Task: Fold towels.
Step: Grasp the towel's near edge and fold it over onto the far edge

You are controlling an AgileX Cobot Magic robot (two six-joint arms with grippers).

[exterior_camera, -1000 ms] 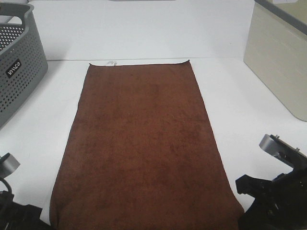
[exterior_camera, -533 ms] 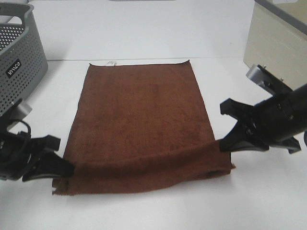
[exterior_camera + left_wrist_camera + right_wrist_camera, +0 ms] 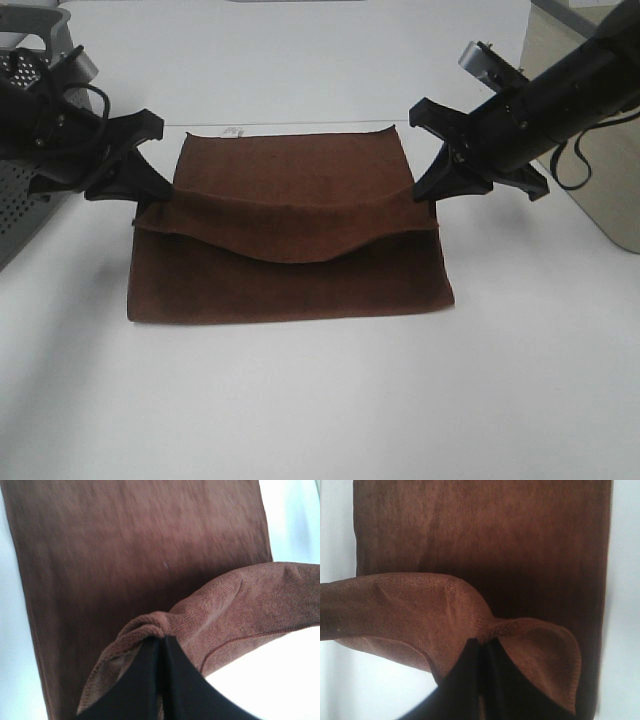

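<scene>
The dark reddish-brown towel (image 3: 290, 280) lies on the white table, its near part folded over toward the far edge. A small white tag (image 3: 233, 131) shows at the far short edge. My left gripper (image 3: 148, 203) is shut on the towel's left near corner and holds it above the cloth. My right gripper (image 3: 428, 200) is shut on the right near corner. The lifted edge sags between them. The left wrist view shows the pinched corner (image 3: 150, 630) in the black fingers (image 3: 145, 680). The right wrist view shows the other pinched corner (image 3: 520, 635).
A grey perforated basket (image 3: 30, 130) stands at the far left, behind my left arm. A beige bin (image 3: 600, 180) stands at the far right, behind my right arm. The white table (image 3: 320, 400) stretches in front of the towel.
Both grippers have carried the towel's near corners up and toward the far edge. The folded flap now covers about half of the towel.
</scene>
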